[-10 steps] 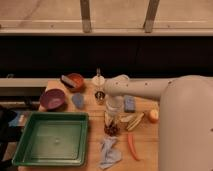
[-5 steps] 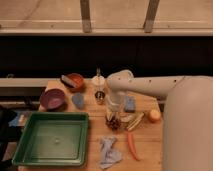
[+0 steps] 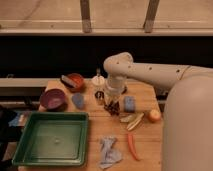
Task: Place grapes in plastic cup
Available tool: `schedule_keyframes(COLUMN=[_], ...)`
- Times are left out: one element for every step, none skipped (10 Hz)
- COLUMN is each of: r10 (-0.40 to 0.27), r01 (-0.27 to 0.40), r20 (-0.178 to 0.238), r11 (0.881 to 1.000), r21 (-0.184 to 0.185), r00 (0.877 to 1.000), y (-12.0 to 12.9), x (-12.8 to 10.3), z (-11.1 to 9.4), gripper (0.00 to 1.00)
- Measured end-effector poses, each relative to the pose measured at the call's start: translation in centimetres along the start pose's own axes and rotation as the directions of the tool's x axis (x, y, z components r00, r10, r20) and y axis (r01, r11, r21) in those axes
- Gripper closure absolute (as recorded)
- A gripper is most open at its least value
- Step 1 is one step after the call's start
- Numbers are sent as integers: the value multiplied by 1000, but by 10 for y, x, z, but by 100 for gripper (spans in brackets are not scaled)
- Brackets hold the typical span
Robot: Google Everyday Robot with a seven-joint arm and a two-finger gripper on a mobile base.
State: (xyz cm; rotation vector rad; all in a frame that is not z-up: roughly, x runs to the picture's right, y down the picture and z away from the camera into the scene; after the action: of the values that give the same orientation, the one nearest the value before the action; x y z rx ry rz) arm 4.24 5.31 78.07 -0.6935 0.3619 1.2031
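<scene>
Writing: none can be made out.
Gripper (image 3: 111,103): points down over the middle of the table (image 3: 150,150), between the plastic cup and the blue sponge (image 3: 129,103).
Grip: shut; cannot tell whether it has hold of anything.
Grapes (image 3: 113,109): a dark cluster at the gripper's lower end, partly hidden by it.
Plastic cup (image 3: 78,100): left of the gripper and apart from it, beside the purple bowl (image 3: 53,98).
Cut off: the robot body (image 3: 187,130), by the right edge.
</scene>
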Motion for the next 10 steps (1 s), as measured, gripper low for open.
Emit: schedule_keyframes(r10=[-22, -41, -64, -88, -111, -131, -158, -188, -216, -246], r01=[22, 41, 65, 90, 114, 136, 165, 198, 228, 260], r20=[20, 29, 41, 51, 60, 69, 80, 90, 97, 100], r11=[1000, 999, 998, 995, 992, 988, 982, 973, 964, 952], r21=[4, -1, -18, -35, -56, -74, -96, -116, -136, -164], r00=[1000, 999, 997, 995, 992, 989, 984, 978, 972, 964], y=[7, 14, 24, 34, 44, 54, 67, 81, 95, 110], x=[-17, -28, -42, -56, -68, -79, -93, -105, -114, -118], z=[-9, -12, -13, -13, -13, -13, -13, -11, -10, -4], gripper=[100, 100, 100, 100, 100, 100, 100, 100, 100, 100])
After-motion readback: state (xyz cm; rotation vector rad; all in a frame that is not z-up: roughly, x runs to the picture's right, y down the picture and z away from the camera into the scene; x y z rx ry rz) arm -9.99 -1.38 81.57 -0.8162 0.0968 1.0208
